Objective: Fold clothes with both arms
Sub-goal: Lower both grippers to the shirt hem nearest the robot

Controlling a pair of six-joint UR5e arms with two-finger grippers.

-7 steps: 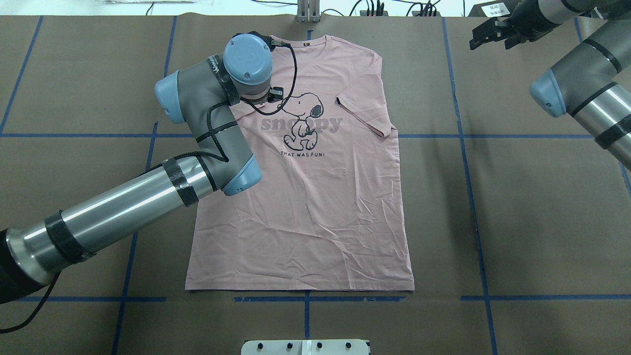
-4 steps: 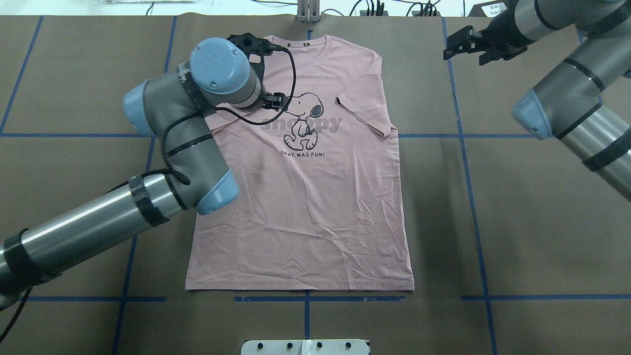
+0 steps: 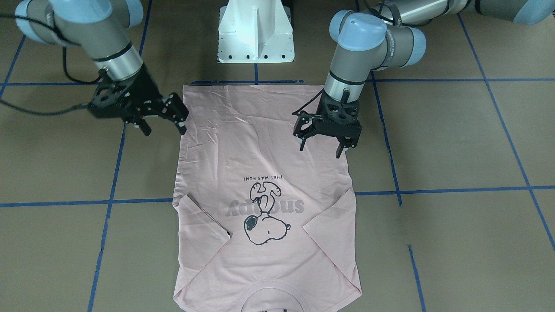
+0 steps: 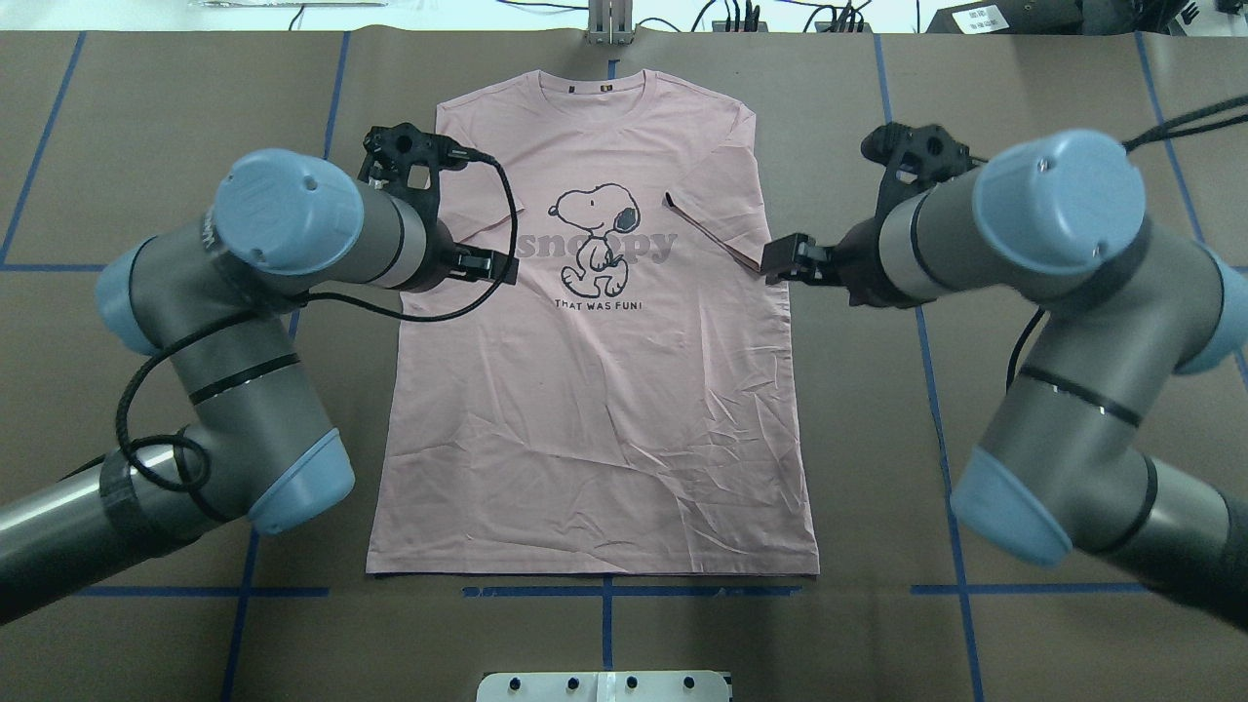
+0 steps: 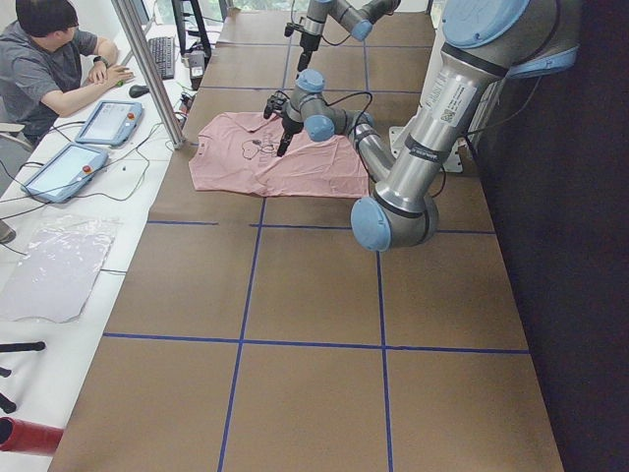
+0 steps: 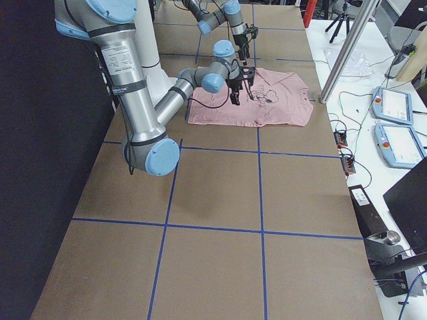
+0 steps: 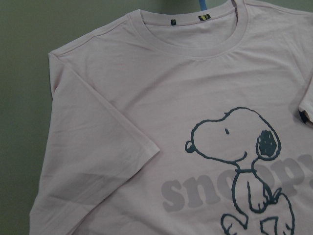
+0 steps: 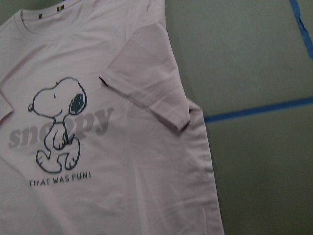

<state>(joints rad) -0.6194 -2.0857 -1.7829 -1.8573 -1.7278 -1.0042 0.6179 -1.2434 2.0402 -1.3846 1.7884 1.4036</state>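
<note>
The pale pink T-shirt (image 4: 604,409) lies flat with its Snoopy print (image 4: 597,239) up and both sleeves folded inward. Its collar points away from the robot. My left gripper (image 3: 319,151) hovers open over the shirt's left edge at mid-body, with nothing between its fingers. My right gripper (image 3: 164,130) hangs open just outside the shirt's right edge, also empty. Seen from overhead, the wrists cover most of the left gripper (image 4: 483,265) and the right gripper (image 4: 790,263). The left wrist view shows the collar and the folded left sleeve (image 7: 112,142); the right wrist view shows the folded right sleeve (image 8: 146,83).
A white pedestal (image 3: 256,34) stands at the robot's side of the table, just behind the shirt's hem. Blue tape lines (image 4: 916,292) cross the brown table cover. A metal post (image 4: 609,24) rises beyond the collar. A person (image 5: 49,69) sits at a side desk with tablets.
Both arms have swung toward the robot's side. The left gripper left the collar area for the shirt's left edge. The right gripper came from the far right corner to the shirt's right edge.
</note>
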